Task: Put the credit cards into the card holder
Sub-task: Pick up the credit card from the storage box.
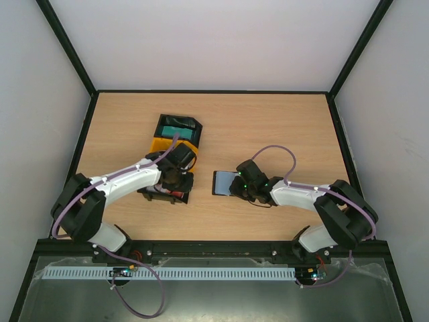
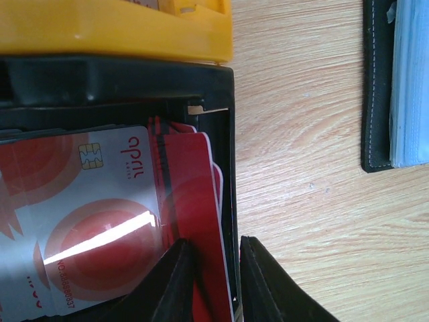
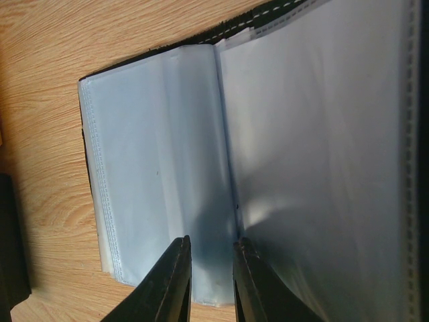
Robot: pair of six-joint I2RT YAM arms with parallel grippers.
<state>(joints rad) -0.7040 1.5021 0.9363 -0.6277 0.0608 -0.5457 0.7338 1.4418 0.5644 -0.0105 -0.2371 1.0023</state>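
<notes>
The red-and-white credit cards (image 2: 100, 221) lie in a black tray (image 2: 228, 134); some lean on edge against its right wall. My left gripper (image 2: 216, 243) is narrowly open, with a tilted red card and the tray wall between its fingers. In the top view it (image 1: 173, 180) hangs over that tray (image 1: 184, 196). The card holder (image 1: 221, 182) lies open on the table, clear sleeves (image 3: 161, 154) up. My right gripper (image 3: 212, 240) is narrowly open, tips on the sleeves near the fold, holding nothing. Teal cards (image 1: 177, 125) sit in a farther tray.
A yellow tray (image 1: 161, 144) stands between the two black trays and fills the top of the left wrist view (image 2: 134, 33). The holder's black edge (image 2: 379, 87) lies just right of the card tray. Black frame rails border the wooden table.
</notes>
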